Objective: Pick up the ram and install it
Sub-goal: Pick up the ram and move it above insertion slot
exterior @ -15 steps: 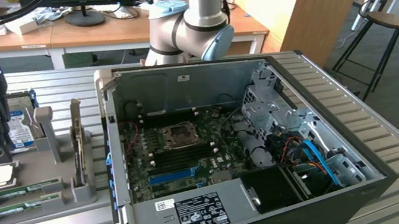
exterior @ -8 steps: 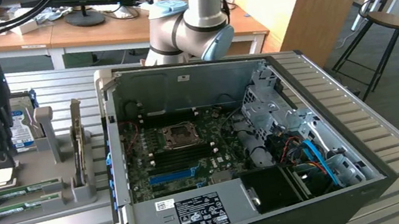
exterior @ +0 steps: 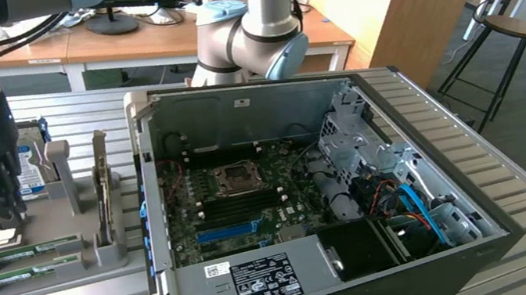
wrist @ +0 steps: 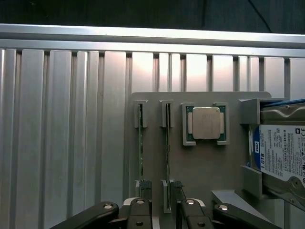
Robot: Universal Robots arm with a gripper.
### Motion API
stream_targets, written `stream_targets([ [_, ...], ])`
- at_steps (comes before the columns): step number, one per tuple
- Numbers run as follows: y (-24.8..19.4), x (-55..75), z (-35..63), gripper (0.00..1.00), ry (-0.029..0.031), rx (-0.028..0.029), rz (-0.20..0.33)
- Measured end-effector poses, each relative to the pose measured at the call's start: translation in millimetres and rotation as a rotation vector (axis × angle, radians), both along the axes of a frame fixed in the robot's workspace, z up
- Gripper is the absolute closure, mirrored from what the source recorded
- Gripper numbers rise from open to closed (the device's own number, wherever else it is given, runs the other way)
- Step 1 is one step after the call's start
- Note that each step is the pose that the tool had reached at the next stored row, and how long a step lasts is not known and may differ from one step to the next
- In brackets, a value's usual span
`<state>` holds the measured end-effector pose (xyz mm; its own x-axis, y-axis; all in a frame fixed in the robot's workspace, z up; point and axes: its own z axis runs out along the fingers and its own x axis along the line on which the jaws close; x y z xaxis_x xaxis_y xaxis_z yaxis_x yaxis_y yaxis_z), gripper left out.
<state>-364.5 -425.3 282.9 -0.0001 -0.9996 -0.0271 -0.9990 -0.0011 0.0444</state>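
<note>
Overhead, the gripper (wrist: 161,189) hangs above a grey holder (wrist: 205,167) that lies on the slatted metal table (wrist: 62,119). Its jaws stand apart, not clamped on anything. In the wrist view the two fingertips (wrist: 145,187) sit on either side of one end of the ram (wrist: 167,143). It is a thin green stick standing on edge in its own slot of the holder; whether the pads touch it I cannot tell. A second ram stick (wrist: 140,143) stands on edge in the neighbouring slot, just beside the first and parallel to it. On the ram's other side a square silver processor (wrist: 206,123) lies flat in a shallow pocket. Beyond that, a blue-labelled hard drive (wrist: 281,152) is wedged upright between two grey posts at the holder's edge. In the exterior view the open computer case (exterior: 235,108) lies on its side to the exterior view's right of the holder. It holds a green motherboard (exterior: 252,212) with a bare processor socket (exterior: 236,177), and a labelled power supply (exterior: 262,278) along its near wall.
</note>
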Motion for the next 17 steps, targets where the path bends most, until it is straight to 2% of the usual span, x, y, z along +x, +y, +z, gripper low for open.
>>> stream_targets([
  [17, 0.0, 0.0, -23.7, 0.7, 0.0, 0.0007, 0.0],
])
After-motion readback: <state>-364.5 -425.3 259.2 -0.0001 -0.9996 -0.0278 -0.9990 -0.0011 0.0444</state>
